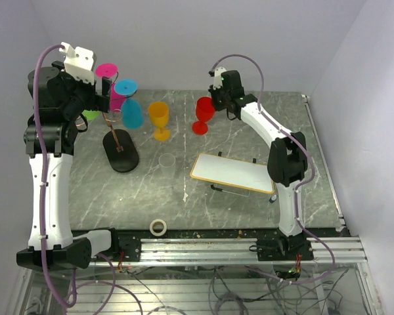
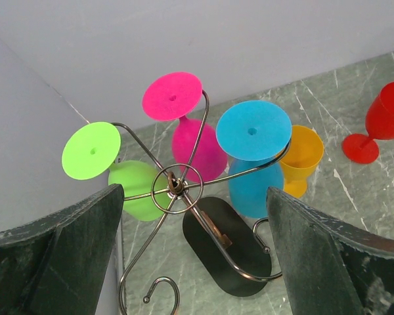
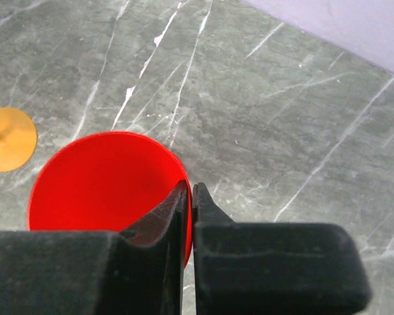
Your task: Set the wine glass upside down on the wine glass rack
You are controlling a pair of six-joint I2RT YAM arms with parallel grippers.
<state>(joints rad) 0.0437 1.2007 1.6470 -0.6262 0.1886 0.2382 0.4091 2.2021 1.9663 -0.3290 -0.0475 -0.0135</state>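
Red wine glass upright on worktop, well right of wine glass rack; likely light, stiff, slick; rim wall pinched in right hand; left hand wide above rack

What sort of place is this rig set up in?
Most likely a robotics lab test cell, not a kitchen: plain pale walls box in a marble-patterned table, an aluminium rail with loose cables runs along its near edge, and the red wine glass and wine glass rack look like props.
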